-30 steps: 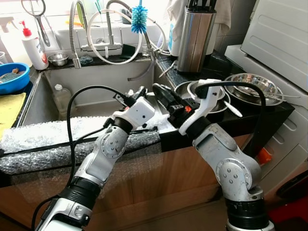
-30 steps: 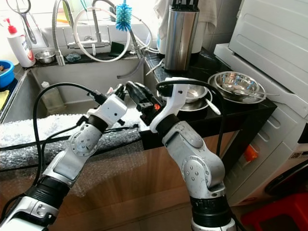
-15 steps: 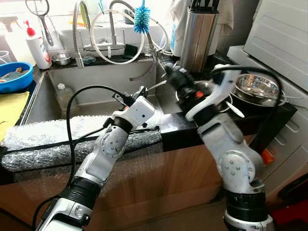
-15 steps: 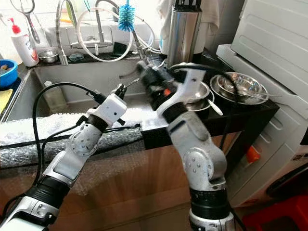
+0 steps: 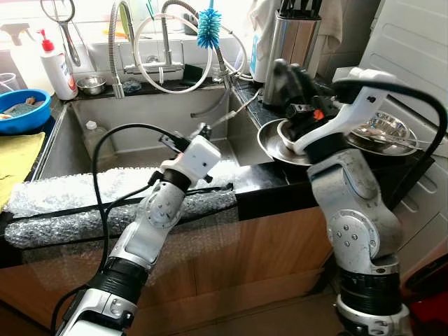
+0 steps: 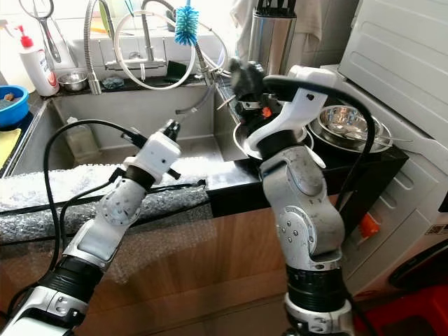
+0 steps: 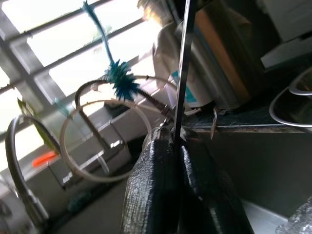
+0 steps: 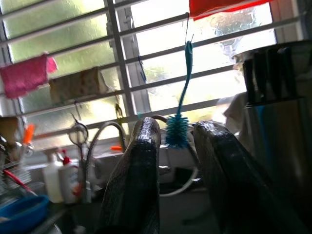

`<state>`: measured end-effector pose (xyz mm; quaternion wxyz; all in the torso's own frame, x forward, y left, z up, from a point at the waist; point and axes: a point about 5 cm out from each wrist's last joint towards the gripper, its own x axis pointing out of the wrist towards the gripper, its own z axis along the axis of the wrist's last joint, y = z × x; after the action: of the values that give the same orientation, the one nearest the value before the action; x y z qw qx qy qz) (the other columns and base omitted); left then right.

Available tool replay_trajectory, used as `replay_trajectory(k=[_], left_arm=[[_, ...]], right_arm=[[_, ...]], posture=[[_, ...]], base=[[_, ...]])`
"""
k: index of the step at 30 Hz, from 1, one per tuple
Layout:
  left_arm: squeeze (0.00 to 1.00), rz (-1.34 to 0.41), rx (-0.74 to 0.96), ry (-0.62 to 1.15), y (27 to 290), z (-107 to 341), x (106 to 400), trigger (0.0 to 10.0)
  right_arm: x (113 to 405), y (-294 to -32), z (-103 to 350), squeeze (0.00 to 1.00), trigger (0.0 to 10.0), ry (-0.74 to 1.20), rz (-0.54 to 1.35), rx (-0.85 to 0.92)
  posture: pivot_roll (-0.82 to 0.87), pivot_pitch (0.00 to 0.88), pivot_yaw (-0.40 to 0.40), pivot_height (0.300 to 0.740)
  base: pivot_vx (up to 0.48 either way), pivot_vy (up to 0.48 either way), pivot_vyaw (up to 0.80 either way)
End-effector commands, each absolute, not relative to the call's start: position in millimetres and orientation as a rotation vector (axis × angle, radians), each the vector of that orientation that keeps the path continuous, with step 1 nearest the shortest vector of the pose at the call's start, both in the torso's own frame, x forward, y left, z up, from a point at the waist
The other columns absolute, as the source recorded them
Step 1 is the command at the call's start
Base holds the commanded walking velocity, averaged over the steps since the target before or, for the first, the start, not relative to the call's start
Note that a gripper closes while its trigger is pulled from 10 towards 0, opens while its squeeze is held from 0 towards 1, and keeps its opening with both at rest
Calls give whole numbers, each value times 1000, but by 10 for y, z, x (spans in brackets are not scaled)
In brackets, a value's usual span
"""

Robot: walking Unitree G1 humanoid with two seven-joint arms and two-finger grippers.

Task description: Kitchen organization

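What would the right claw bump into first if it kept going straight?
Probably the blue brush hanging at the window; it sits right between the right claw's open fingers. Depth is hard to judge.

Blue bottle brush (image 5: 206, 28): one. Knife block (image 5: 290, 42): one. Soap bottle (image 5: 56, 61): one. Blue bowl (image 5: 19, 115): one.

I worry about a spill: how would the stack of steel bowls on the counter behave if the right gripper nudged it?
The steel bowls are thin polished metal, so probably light and slippery on the dark counter. They sit loosely nested, so a nudge from the right gripper would likely shift and rattle them rather than break anything.
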<state>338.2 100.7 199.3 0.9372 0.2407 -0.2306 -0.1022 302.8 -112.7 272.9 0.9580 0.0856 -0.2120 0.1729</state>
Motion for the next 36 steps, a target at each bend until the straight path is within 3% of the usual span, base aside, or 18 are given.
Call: replay_trajectory(k=[1, 8, 14, 26, 29, 36], left_arm=[[0, -159, 416, -422, 1098, 1968, 3431, 10000], [0, -43, 244, -335, 1283, 1940, 3521, 10000], [0, 10, 132, -280, 1394, 1903, 3572, 10000], [0, 21, -39, -207, 1396, 1962, 3782, 10000], [0, 23, -51, -200, 1401, 1969, 3803, 10000], [0, -43, 11, 0, 1277, 1820, 3975, 10000]], right_arm=[[2980, -1113, 2681, 0, 10000, -446, 327, 86], [2893, -1221, 2191, 0, 10000, -370, 243, -15], [2749, -1488, 1509, 0, 10000, -206, 50, -53], [2415, -1549, 440, 0, 10000, 145, 16, -90], [2396, -1551, 393, 0, 10000, 156, 11, -83], [2132, -1551, -186, 0, 10000, 368, -12, -92]], posture=[[-102, 0, -37, 740], [-105, 0, -37, 740], [-110, 0, -31, 740], [-102, 0, -21, 740], [-102, 0, -21, 740], [-114, 0, -1, 740]], base=[[0, 0, 0], [0, 0, 0], [0, 0, 0], [0, 0, 0], [0, 0, 0], [0, 0, 0]])
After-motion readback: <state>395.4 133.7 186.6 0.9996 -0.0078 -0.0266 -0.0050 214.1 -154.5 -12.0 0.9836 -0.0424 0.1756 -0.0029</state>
